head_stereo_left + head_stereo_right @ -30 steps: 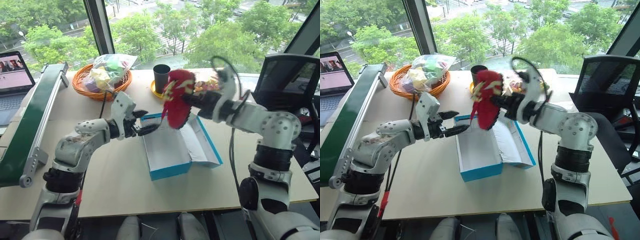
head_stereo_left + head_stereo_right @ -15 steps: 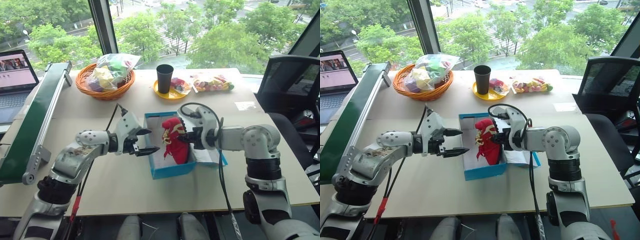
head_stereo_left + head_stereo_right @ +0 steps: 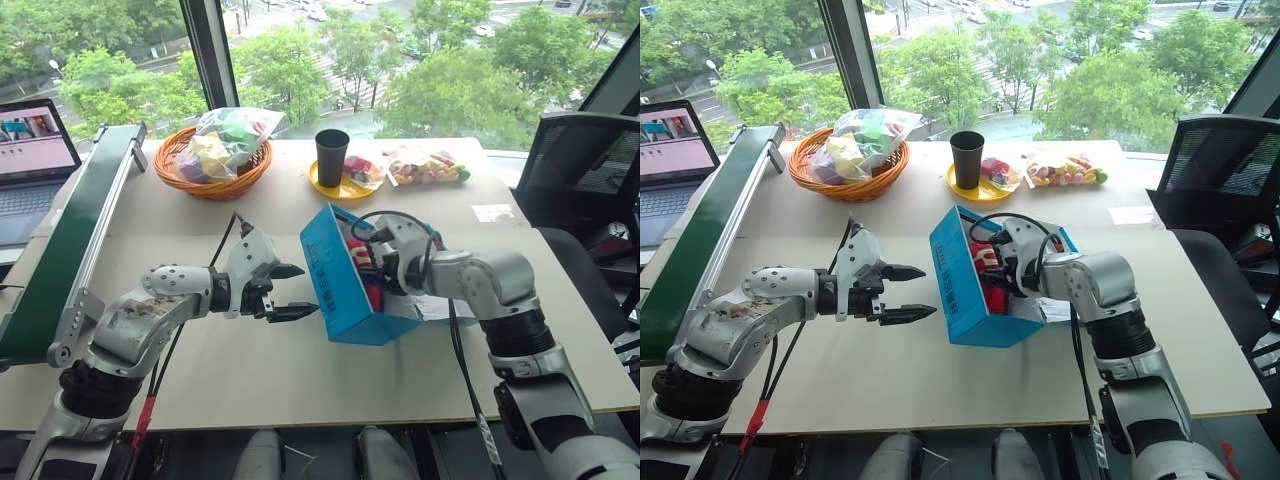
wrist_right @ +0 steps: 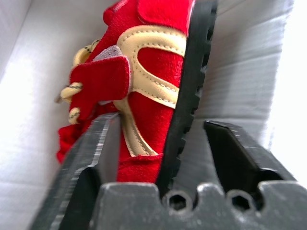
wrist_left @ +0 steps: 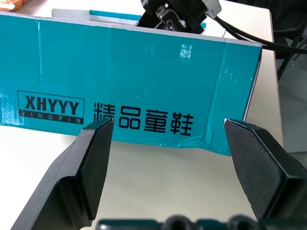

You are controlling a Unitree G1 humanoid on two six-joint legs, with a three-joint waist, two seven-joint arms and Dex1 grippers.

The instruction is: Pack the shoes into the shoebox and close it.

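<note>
Shoes: a red shoe (image 4: 144, 91) with cream trim and a black sole lies inside the shoebox, against its white wall; from the head views red shows in the box opening (image 3: 987, 268). I cannot tell whether both shoes are in there.
Shoebox: the blue shoebox (image 3: 338, 278) is tipped up on its side on the table (image 3: 220, 370), its printed blue side facing the left gripper, its open mouth facing the right arm.
Right gripper: the right gripper (image 4: 160, 127) reaches into the shoebox, jaws apart on either side of the shoe's sole, not clamped on it.
Left gripper: the left gripper (image 3: 285, 292) hangs just beside the shoebox's printed side, jaws wide apart, touching nothing.
Beyond the shoebox: a black cup (image 3: 331, 157) on a yellow plate (image 3: 340, 186), a basket (image 3: 210, 175) with a clear bag, snack packets (image 3: 425, 168).
Step in hand: judged as letting go of the shoe in the shoebox.
Next move: probably pulling the right gripper clear, setting the shoebox flat again, then folding the lid over.
</note>
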